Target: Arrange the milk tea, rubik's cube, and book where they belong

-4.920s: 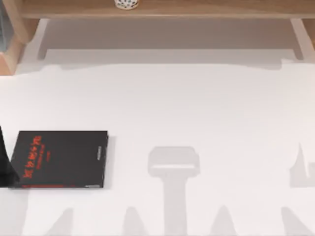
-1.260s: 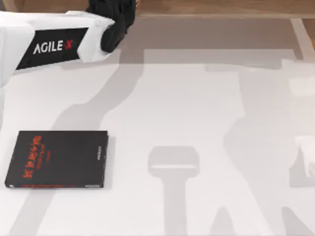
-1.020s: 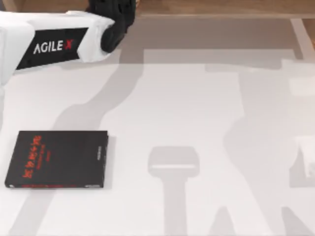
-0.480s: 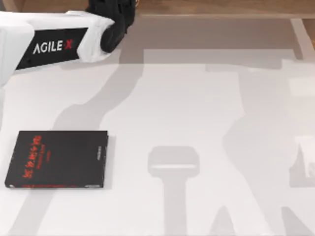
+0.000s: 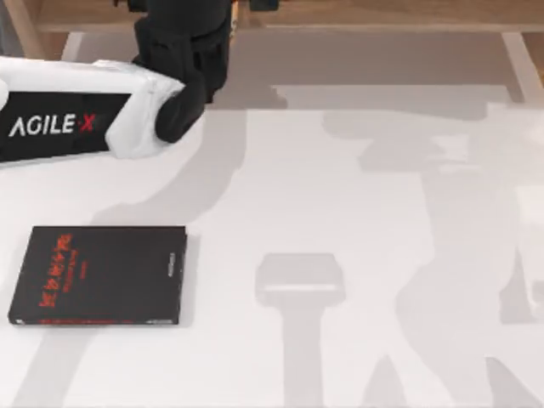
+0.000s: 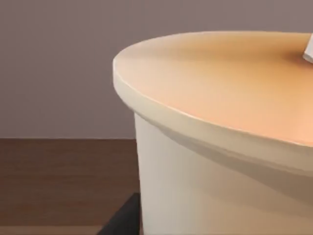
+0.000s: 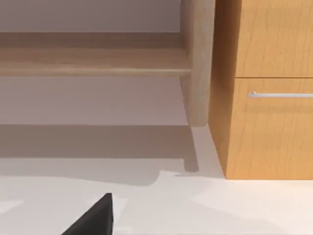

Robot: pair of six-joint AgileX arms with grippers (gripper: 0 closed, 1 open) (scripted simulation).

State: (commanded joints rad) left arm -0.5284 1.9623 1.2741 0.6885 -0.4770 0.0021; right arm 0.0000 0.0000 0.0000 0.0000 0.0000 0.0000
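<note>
The left arm (image 5: 76,123) was a rounded white link carrying a black panel lettered "AGILE·X" in white, ending in a bulky matte-black wrist section (image 5: 183,42).

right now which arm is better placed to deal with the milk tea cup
Left. Its end effector is up at the shelf, with the cup right in front of its wrist camera.

You faced a white table (image 5: 357,255) crossed by soft grey shadows. A wooden shelf (image 5: 382,13) ran along its far edge on a wooden post (image 7: 197,63). Beside the post stood a wooden drawer unit (image 7: 264,122) with a metal handle (image 7: 279,94).
</note>
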